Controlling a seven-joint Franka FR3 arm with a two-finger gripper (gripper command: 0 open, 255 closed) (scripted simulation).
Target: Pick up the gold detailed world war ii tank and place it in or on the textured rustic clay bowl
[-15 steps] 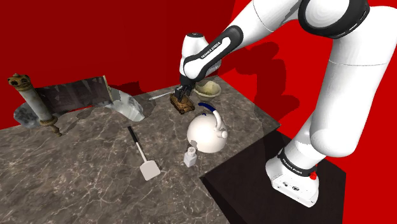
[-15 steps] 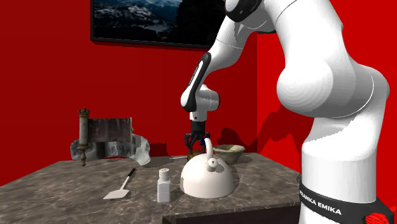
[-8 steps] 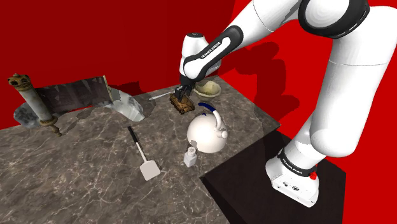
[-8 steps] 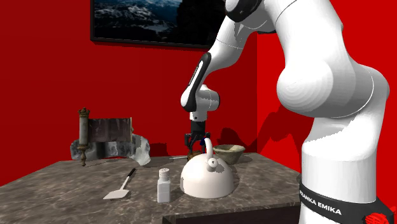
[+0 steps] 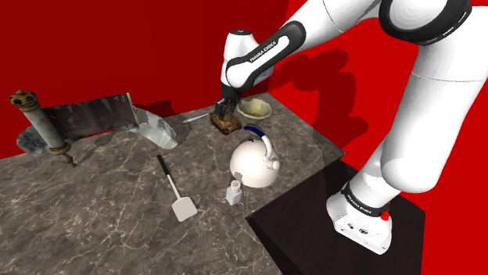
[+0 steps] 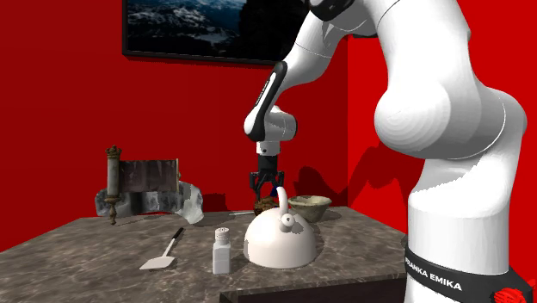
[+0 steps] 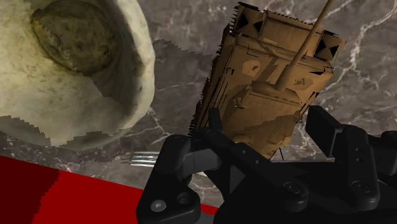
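My tool [image 7: 266, 130] clasps the rigid, probably light tank [image 7: 270, 67] across its flat hull, sparing the thin barrel [image 7: 308, 37].

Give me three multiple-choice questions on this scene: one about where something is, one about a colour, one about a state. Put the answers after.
1. Where does the shaker stand?
A. right beside the kettle
B. on top of it
C. on the floor

2. What colour is the kettle's body?
A. green
B. red
C. white

3. What state is the tank in?
A. lying flat on the floor
B. clasped between the jaws of the gripper
C. broken in two

Answers:
1 A: the shoulder view shows the shaker at the kettle's base.
2 C: its dome is white in both exterior views.
3 B: the wrist view shows the jaws closed on the tank's hull.
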